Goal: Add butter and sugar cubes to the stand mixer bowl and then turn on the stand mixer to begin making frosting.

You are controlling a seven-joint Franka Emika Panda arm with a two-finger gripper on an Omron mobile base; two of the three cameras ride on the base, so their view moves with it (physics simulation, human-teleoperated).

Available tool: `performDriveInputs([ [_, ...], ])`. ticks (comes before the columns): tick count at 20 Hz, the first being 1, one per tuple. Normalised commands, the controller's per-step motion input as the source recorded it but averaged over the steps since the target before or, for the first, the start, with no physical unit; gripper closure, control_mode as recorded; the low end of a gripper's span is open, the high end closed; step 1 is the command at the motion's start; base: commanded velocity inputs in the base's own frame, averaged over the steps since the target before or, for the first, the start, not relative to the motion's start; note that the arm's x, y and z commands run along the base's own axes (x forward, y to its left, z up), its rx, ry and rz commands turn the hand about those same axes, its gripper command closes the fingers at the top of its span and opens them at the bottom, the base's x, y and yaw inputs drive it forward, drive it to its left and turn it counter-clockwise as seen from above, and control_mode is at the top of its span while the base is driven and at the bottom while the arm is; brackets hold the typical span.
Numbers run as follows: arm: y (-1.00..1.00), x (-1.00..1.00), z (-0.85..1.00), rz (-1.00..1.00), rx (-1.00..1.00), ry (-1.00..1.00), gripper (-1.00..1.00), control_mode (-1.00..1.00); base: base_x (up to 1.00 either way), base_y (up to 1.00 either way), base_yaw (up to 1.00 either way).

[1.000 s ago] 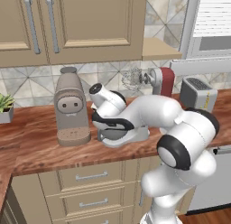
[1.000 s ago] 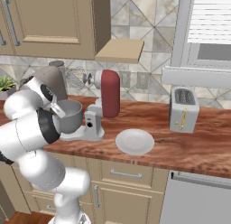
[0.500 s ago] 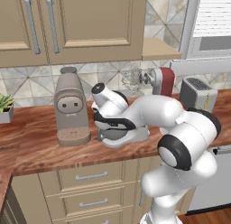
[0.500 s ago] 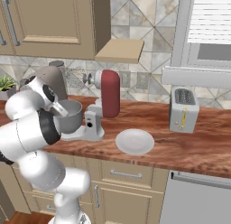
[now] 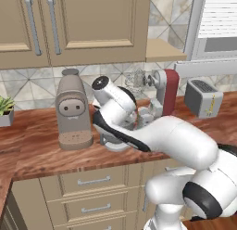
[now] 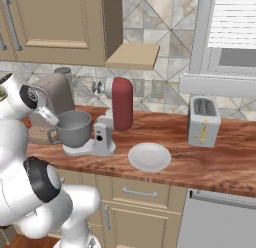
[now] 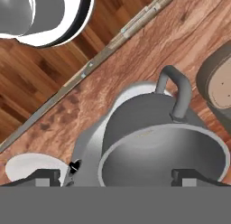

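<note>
Gripper (image 7: 115, 175): fingers spread, holding nothing | stand mixer bowl (image 7: 162, 160) off to the side of your tips, its opening not below them | stand mixer (image 6: 111, 117) head tilted clear.

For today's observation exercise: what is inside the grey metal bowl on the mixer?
In the hand view the bowl shows bare grey inner wall, no butter or sugar visible. Its bottom is cut off, so what lies there cannot be told.
</note>
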Motion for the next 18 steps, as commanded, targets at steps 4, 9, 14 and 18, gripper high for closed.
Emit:
performDriveInputs([
  [4, -0.44, -0.56, 1.00, 0.00, 0.19, -0.01, -1.00, -1.00, 0.00, 0.00, 0.00],
  [9, -0.98, -0.12, 0.83, -0.01, 0.30, 0.07, -1.00, -1.00, 0.00, 0.00, 0.00],
  [14, -1.00, 0.00, 0.42, -0.05, 0.31, 0.13, -1.00, -1.00, 0.00, 0.00, 0.00],
  [18, -1.00, 0.07, 0.02, -0.08, 0.28, 0.04, -1.00, -1.00, 0.00, 0.00, 0.00],
])
